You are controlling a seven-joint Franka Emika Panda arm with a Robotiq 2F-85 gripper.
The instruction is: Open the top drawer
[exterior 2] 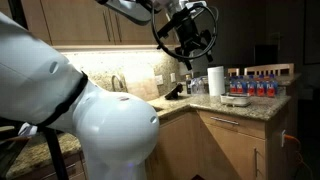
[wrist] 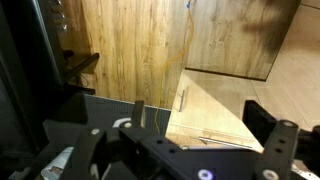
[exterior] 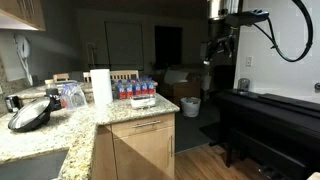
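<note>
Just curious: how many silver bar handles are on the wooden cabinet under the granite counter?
2. One horizontal silver bar handle on the shallow light-wood top drawer, one vertical handle on the taller door below. More may be hidden.

Setting: home kitchen.
Around me: granite counter point(exterior: 60, 125), wood cabinets point(exterior 2: 90, 25), paper towel roll point(exterior: 101, 87), water bottles point(exterior: 135, 89).

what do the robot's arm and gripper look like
The glossy white rounded arm has bulging, smooth segments with a black band at one joint. At its end sits a black boxy gripper with dark jaws, and a thick black cable loops out from the wrist. No markings are legible.
</note>
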